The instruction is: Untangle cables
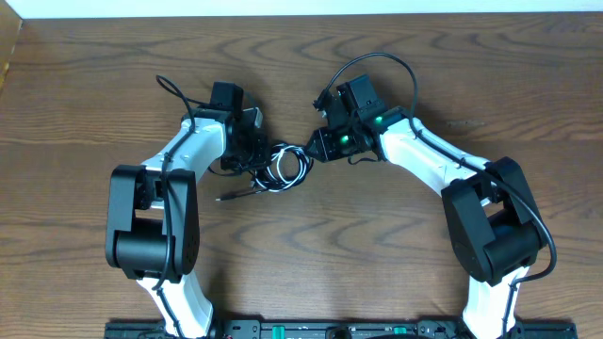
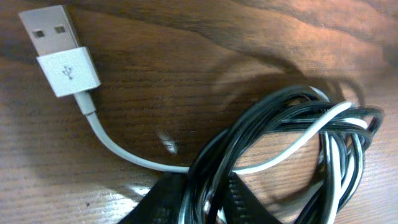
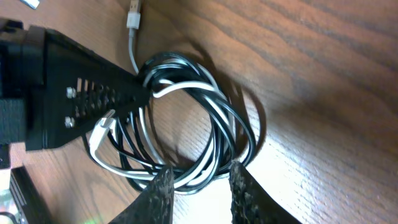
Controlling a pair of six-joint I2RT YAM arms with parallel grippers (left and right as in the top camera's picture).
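Cable bundle (image 1: pixel 283 166) lay flat on the bench (image 1: pixel 377 273) in a loose, roughly round coil, black and white strands wound together, directly between the two arms.

Left fingers (image 2: pixel 149 208) were at the coil's left rim. Several strands ran down between them, so I read them as clamped on the bundle there.

Right fingers (image 3: pixel 158 199) stood apart, gripping nothing. The coil's opposite rim crossed the gap at their tips.

White USB plug (image 2: pixel 59 53) lay free on the wood, its short tail curving back into the coil beside the left fingers. A black plug end (image 1: pixel 227 198) trailed out on the left arm's side, toward the robot's base.

Both arms were equally close, one on each side. Judgement: any pull apart would run along the line between them, across the coil.
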